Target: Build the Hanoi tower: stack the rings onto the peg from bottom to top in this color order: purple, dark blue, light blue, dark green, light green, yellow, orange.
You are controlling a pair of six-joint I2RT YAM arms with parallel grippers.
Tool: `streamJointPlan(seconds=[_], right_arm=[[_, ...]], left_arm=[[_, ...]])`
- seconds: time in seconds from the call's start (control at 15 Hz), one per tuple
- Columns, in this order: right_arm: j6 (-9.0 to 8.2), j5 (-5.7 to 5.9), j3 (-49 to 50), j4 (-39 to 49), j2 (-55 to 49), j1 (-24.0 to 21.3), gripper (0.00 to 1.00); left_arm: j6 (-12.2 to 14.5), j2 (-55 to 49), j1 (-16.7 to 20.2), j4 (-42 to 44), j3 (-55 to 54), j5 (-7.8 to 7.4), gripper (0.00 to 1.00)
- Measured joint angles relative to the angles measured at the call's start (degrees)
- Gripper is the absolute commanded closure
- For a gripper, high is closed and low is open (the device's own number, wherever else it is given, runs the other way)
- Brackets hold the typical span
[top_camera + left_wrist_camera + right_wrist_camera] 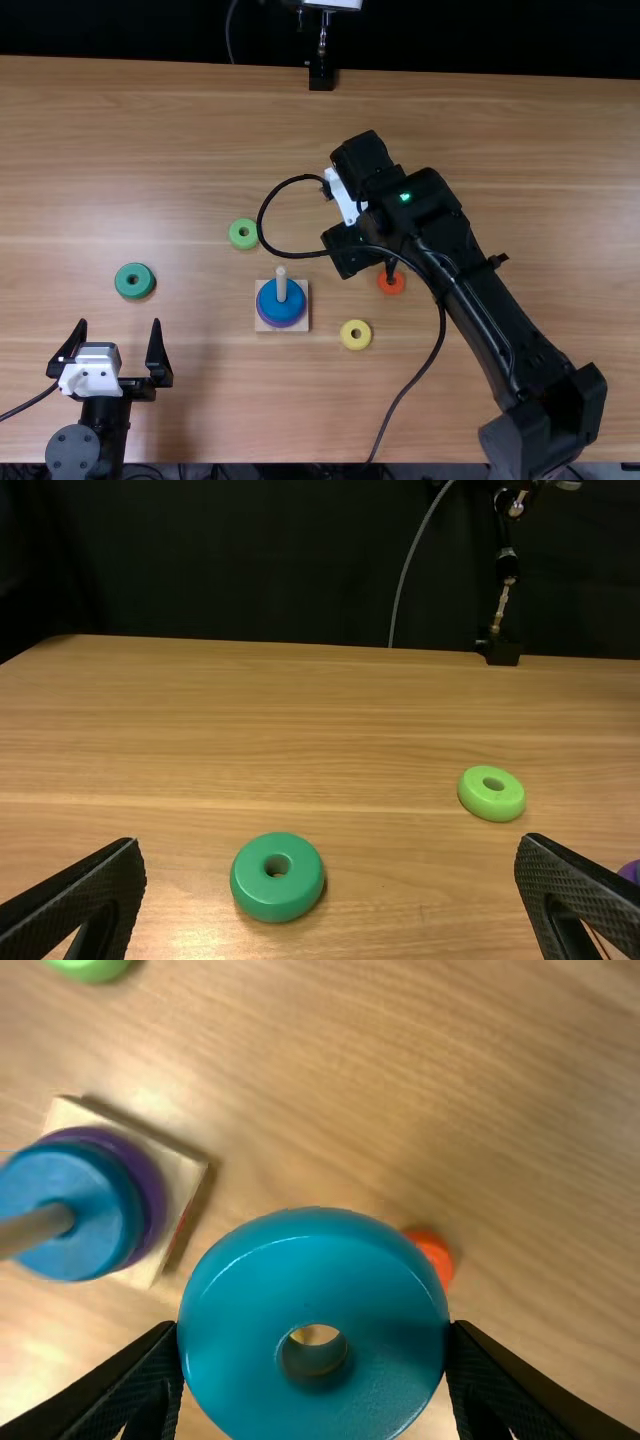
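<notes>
The right pincer [314,1350] is closed on 2 opposite sides of the light blue ring [320,1260], to the right of and beyond the peg [281,284]. The dark blue ring [60,1175] and purple ring [150,1185] sit on the peg. Best centre the held hole over its tip, level, before lowering straight. Left of the peg, the left pincer [120,325] stands wide open, empty.

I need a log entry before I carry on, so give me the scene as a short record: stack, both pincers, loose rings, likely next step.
stack, bottom up: purple ring, dark blue ring, on peg
right pincer: shut on light blue ring
left pincer: open, empty
loose on table: dark green ring, light green ring, yellow ring, orange ring
likely next: light blue ring onto peg
</notes>
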State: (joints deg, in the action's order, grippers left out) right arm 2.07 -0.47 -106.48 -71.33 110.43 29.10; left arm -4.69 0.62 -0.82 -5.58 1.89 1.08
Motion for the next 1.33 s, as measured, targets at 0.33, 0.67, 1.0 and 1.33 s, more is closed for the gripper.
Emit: streamJointPlan(seconds=[0.33, 0.67, 1.0, 1.33], right_arm=[[0.02, -0.26, -7.1, -4.1, -0.2, 5.4, 1.00], [-0.02, -0.46, -9.1, -4.3, -0.2, 7.8, 1.00], [0.00, -0.61, -13.2, -4.3, -0.2, 8.9, 1.00], [-1.46, -1.11, -13.2, -4.3, -0.2, 13.6, 1.00]], left_arm=[[0.0, 0.0, 0.0, 0.0, 0.0, 0.00, 0.00], [0.0, 0.0, 0.0, 0.0, 0.0, -0.02, 0.00], [0.0, 0.0, 0.0, 0.0, 0.0, 0.00, 0.00], [0.0, 0.0, 0.0, 0.0, 0.0, 0.00, 0.00]])
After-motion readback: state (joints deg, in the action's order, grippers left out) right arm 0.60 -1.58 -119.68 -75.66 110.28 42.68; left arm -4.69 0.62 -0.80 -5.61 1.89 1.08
